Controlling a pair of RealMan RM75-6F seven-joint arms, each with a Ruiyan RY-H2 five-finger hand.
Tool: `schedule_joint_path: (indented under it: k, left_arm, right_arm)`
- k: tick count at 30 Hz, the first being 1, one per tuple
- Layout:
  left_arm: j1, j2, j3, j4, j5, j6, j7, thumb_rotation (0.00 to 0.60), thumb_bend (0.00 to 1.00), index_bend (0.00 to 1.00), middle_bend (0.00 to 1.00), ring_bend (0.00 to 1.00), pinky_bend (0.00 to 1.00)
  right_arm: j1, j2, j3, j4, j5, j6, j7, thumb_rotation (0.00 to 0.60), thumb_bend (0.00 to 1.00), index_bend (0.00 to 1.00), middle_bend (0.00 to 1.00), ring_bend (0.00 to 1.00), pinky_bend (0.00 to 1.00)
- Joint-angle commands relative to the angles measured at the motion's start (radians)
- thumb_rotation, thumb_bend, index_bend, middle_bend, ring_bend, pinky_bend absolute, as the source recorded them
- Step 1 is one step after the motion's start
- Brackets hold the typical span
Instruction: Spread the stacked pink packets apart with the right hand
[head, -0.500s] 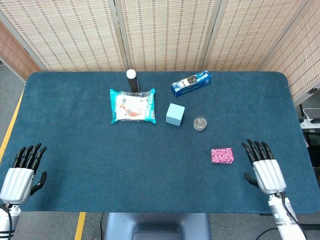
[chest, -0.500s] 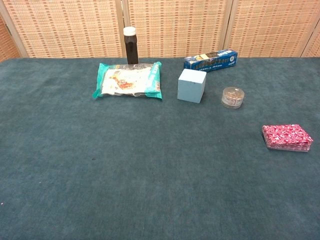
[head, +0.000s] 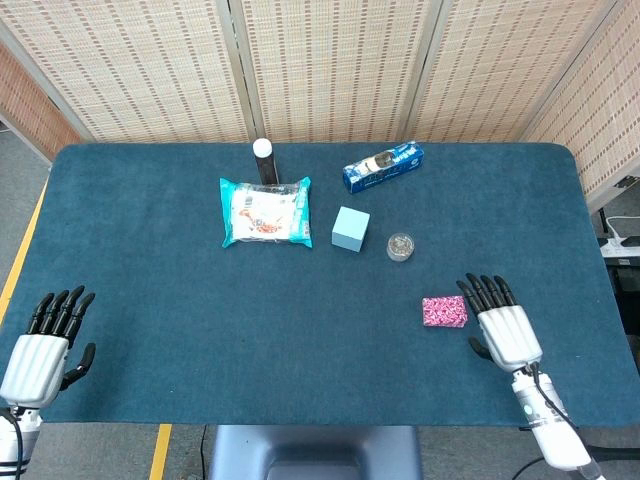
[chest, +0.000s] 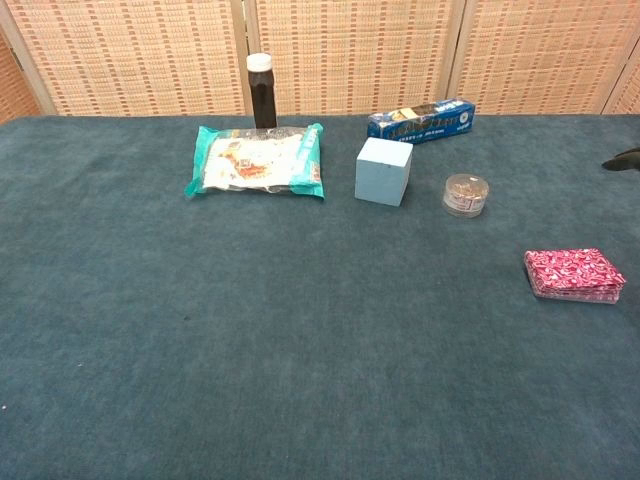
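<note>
pink packets (head: 445, 311) sit stacked near desk (head: 160, 250) right edge. right hand (head: 506, 333) just beside them, fingers (head: 486, 291) released and spread, positioned to push the stack apart.

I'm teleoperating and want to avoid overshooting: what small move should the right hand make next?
Probably ease the right hand a little further toward the robot's left, onto the stack of pink patterned packets. Its fingers are spread, it holds nothing, and it sits just beside the stack, not touching it.
</note>
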Motion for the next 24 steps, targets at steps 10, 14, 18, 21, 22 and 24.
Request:
schedule_joint_path:
  k: [10, 14, 18, 21, 22, 24]
  left_arm:
    - [0.001, 0.003, 0.006, -0.001, 0.009, -0.002, -0.008, 0.6, 0.47, 0.0, 0.0, 0.0, 0.06]
    - [0.004, 0.004, 0.009, 0.0, 0.017, 0.007, -0.01, 0.6, 0.47, 0.0, 0.0, 0.0, 0.06]
    - [0.006, 0.005, 0.009, -0.001, 0.018, 0.011, -0.013, 0.6, 0.47, 0.0, 0.0, 0.0, 0.06]
    - [0.006, 0.005, 0.009, 0.0, 0.017, 0.009, -0.012, 0.6, 0.47, 0.0, 0.0, 0.0, 0.06]
    - [0.006, 0.004, 0.009, -0.002, 0.019, 0.011, -0.01, 0.6, 0.47, 0.0, 0.0, 0.0, 0.06]
    - [0.007, 0.005, 0.008, -0.002, 0.018, 0.012, -0.01, 0.6, 0.47, 0.0, 0.0, 0.0, 0.06]
  right_arm:
    - [0.135, -0.019, 0.026, 0.011, 0.201, -0.199, -0.189, 0.6, 0.18, 0.01, 0.02, 0.0, 0.0]
    - [0.162, -0.057, 0.029, 0.054, 0.256, -0.233, -0.194, 0.6, 0.18, 0.02, 0.02, 0.0, 0.0]
    - [0.182, -0.078, 0.028, 0.081, 0.296, -0.262, -0.183, 0.6, 0.19, 0.06, 0.05, 0.0, 0.0]
    - [0.192, -0.078, 0.031, 0.072, 0.311, -0.271, -0.165, 0.6, 0.19, 0.1, 0.08, 0.0, 0.0]
    - [0.195, -0.076, 0.029, 0.07, 0.314, -0.274, -0.162, 0.6, 0.19, 0.11, 0.09, 0.0, 0.0]
    - [0.202, -0.073, 0.025, 0.067, 0.32, -0.276, -0.162, 0.6, 0.19, 0.14, 0.11, 0.0, 0.0]
